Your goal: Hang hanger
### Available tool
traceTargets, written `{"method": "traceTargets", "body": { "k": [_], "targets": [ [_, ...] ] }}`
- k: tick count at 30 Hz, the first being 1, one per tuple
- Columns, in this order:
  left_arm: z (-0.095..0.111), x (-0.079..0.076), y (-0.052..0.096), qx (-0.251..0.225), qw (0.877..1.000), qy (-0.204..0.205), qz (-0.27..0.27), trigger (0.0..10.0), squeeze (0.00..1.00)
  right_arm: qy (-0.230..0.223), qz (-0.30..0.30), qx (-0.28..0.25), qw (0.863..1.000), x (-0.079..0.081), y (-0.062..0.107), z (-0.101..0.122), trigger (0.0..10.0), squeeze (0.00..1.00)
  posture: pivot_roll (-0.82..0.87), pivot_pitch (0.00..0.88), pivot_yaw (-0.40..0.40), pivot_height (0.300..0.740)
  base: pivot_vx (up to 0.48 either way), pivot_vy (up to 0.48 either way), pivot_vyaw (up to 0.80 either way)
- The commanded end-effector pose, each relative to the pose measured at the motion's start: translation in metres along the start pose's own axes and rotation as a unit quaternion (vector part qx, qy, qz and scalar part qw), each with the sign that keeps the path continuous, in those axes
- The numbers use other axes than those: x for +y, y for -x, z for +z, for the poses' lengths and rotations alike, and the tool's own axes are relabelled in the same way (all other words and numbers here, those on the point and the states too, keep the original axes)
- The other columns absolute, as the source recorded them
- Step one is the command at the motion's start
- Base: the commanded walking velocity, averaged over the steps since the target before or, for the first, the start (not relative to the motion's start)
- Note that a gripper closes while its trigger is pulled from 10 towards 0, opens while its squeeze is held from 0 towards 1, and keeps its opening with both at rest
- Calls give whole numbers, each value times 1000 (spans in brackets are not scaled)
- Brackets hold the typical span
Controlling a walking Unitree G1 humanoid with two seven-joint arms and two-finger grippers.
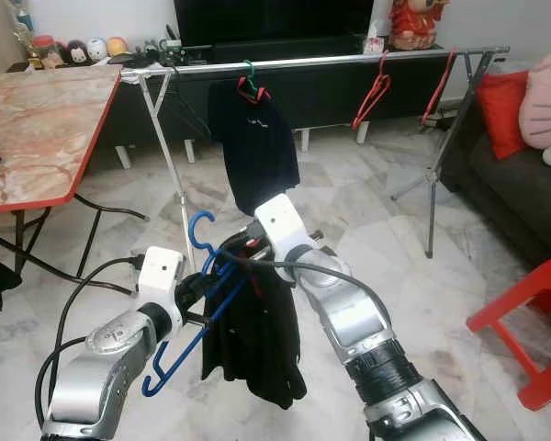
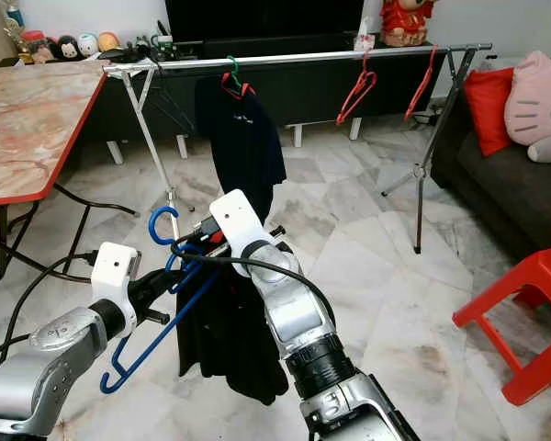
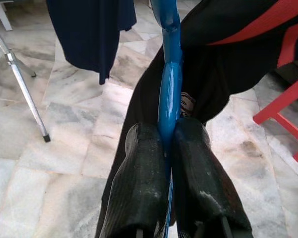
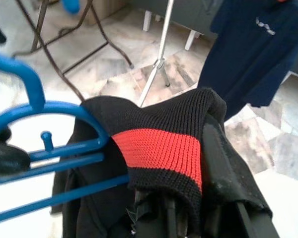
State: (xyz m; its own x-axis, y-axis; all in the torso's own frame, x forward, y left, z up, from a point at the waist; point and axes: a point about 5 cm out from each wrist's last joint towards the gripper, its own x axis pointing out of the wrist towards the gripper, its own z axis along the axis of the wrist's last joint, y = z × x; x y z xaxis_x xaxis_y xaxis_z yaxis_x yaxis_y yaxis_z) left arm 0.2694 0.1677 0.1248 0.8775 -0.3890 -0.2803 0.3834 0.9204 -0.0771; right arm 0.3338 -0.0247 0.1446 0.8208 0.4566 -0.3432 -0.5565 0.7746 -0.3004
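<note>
We see a marble floor (image 1: 367, 239), and on it stand the rack (image 1: 312, 62) with its tripod legs, the table (image 1: 37, 129) on folding legs at the left, a sofa (image 1: 519, 193) at the right and a red stool (image 1: 533, 312) beside it.

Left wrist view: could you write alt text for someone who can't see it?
Two black fingers of the left tool pinch a blue hanger edge-on, with a black and red garment draped beside it. Behind lie a marble floor, a hanging dark shirt and a red stool.
</note>
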Motion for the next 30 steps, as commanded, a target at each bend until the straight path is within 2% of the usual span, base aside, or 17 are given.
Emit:
{"method": "traceTargets", "body": {
  "k": [1,6,8,9,11,14,18,21,30],
  "targets": [
    [7,-1,3,-8,1000,-11,-6,10000,0,17,-1,2,1000,2,-1,1,10000,0,-85,0,0,740,0,0,0],
    [8,-1,4,-10,1000,-11,-9,10000,0,29,-24,10,999,-5,-3,-4,10000,0,-85,0,1,740,0,0,0],
    [8,-1,4,-11,1000,-12,-9,10000,0,34,2,15,999,0,-3,-5,10000,0,-88,0,1,740,0,0,0],
    [9,-1,3,-13,1000,-11,-5,10000,0,43,50,16,998,11,-1,-6,10000,0,-88,0,1,740,0,0,0],
    [9,-1,3,-14,1000,-11,-4,10000,0,46,66,16,997,15,0,-7,10000,0,-88,0,1,740,0,0,0],
    [9,-2,1,-14,1000,-10,-4,10000,0,10,116,9,993,30,5,-2,10000,0,-89,0,0,740,0,0,0],
    [9,-2,1,-14,1000,-10,-4,10000,0,7,123,8,992,31,6,-1,10000,0,-89,0,0,740,0,0,0],
    [8,-2,2,-12,1000,-8,-12,10000,0,-4,181,-39,983,47,25,20,10000,0,-97,0,4,740,0,0,0],
    [8,-2,0,-12,1000,-5,-6,10000,0,21,232,-48,971,55,38,27,10000,0,-103,0,3,740,0,0,0]
  ]
}}
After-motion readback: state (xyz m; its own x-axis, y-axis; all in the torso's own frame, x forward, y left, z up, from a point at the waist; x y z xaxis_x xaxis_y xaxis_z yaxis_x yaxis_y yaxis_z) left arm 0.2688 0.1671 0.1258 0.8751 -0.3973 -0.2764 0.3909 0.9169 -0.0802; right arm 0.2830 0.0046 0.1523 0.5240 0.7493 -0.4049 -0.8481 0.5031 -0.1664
